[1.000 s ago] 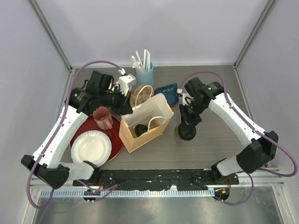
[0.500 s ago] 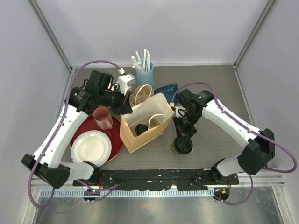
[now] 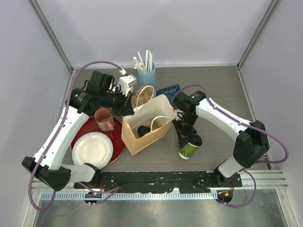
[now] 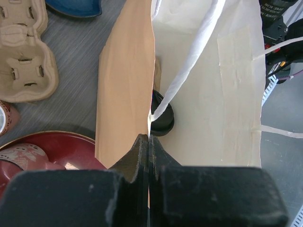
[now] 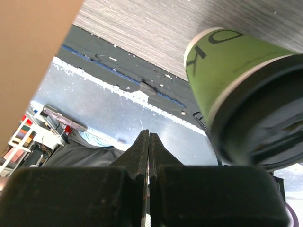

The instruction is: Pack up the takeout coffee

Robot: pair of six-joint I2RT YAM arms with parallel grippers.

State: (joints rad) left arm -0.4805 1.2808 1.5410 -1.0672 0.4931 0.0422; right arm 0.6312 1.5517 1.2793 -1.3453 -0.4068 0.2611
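A kraft paper bag (image 3: pixel 144 125) stands open mid-table, white inside (image 4: pixel 213 94). My left gripper (image 3: pixel 129 108) is shut on the bag's back-left rim; in the left wrist view the paper edge runs straight into the closed jaws (image 4: pixel 149 138). A black-lidded takeout coffee cup (image 3: pixel 143 131) sits on the bag's floor (image 4: pixel 162 120). The green takeout coffee cup (image 3: pixel 189 149) lies tipped over right of the bag, lid toward my right gripper (image 3: pixel 185 135). In the right wrist view that gripper (image 5: pixel 149 135) is shut with nothing between its fingers, and the green cup (image 5: pixel 227 61) is close on its right.
A red plate (image 3: pixel 117 142) carries a white paper plate (image 3: pixel 92 150) and a pink mug (image 3: pixel 104 119) left of the bag. Behind the bag are a cardboard cup carrier (image 3: pixel 143 94), a blue pouch (image 3: pixel 169 93) and a blue holder of straws (image 3: pixel 147 75). The table's near edge lies just past the green cup.
My right arm has swung toward the near edge and closer to the bag. The green cup went with it and has gone from upright to tipped over. The left arm has stayed put.
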